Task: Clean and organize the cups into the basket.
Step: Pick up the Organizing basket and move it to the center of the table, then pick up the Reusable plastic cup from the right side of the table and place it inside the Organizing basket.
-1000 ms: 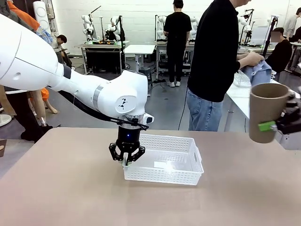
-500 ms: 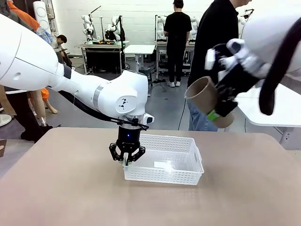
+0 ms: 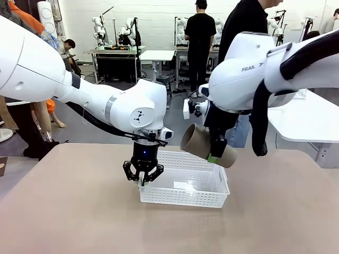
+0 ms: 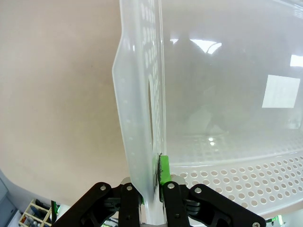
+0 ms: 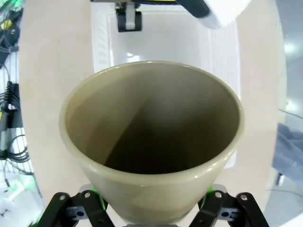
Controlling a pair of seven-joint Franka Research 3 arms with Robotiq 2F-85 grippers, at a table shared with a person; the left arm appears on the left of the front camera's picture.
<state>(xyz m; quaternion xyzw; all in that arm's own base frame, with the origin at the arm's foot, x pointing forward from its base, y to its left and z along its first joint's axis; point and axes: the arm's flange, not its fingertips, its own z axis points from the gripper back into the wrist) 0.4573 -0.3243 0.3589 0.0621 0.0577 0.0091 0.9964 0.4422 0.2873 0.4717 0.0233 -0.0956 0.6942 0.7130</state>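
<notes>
The white basket [image 3: 183,199] sits on the plain tan table [image 3: 69,211], the left gripper [image 3: 142,181] clamped on its left wall, the right gripper [image 3: 214,154] gripping a tilted taupe cup [image 3: 195,141] just above its far right corner, a person [image 3: 242,32] in black standing beyond it.

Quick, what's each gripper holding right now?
Left gripper: closed on the basket, pinching its side wall.
Right gripper: closed on a taupe cup, tilted above the basket.
</notes>
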